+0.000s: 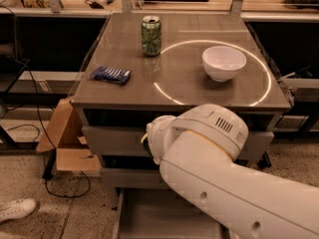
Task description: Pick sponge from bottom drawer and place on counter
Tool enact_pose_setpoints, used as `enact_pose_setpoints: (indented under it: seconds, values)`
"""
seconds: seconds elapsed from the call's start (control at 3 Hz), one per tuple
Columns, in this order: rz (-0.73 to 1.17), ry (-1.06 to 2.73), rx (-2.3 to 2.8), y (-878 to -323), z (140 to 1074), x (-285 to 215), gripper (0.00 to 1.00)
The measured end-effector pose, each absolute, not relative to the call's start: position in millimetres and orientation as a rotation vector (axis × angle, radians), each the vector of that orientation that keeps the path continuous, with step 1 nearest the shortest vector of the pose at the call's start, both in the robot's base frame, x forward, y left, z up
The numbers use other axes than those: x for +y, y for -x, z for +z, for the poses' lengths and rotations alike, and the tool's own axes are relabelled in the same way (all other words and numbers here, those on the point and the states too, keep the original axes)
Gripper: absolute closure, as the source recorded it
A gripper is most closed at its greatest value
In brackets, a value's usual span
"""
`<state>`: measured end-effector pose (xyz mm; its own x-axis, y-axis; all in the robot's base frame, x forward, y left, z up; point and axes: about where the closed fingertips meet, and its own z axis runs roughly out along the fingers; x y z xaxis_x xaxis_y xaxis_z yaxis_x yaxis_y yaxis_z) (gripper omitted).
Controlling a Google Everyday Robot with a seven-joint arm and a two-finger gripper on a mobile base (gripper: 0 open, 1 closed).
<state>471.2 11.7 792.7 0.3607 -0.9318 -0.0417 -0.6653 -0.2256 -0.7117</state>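
My white arm fills the lower right. Its rounded wrist (160,134) sits in front of the top drawer, below the counter's front edge. The gripper is at the wrist's far side, almost wholly hidden by the arm. Only a dark sliver with a yellowish edge (145,144) shows at the wrist's left side, and I cannot tell if it is the sponge. No sponge shows elsewhere. The bottom drawer (149,215) is pulled out at the bottom of the view, and the visible part of its grey floor is bare. The counter (184,86) carries a thin white circle line.
On the counter stand a green can (151,35), a white bowl (224,62) and a blue crinkly packet (110,74). A cardboard box (65,138) and cables lie on the floor to the left. A white shoe (15,209) is at the lower left.
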Motion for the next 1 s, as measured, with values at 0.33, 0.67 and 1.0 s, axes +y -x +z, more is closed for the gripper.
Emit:
enact_pose_setpoints:
  seconds: [0.33,0.67,1.0]
  values:
    - [-0.623,1.939,1.358,-475,833,1,1.0]
    - [-0.72,1.907,1.318,-483,877,-5,1.0]
    - [-0.732,1.901,1.31,-485,884,-4,1.0]
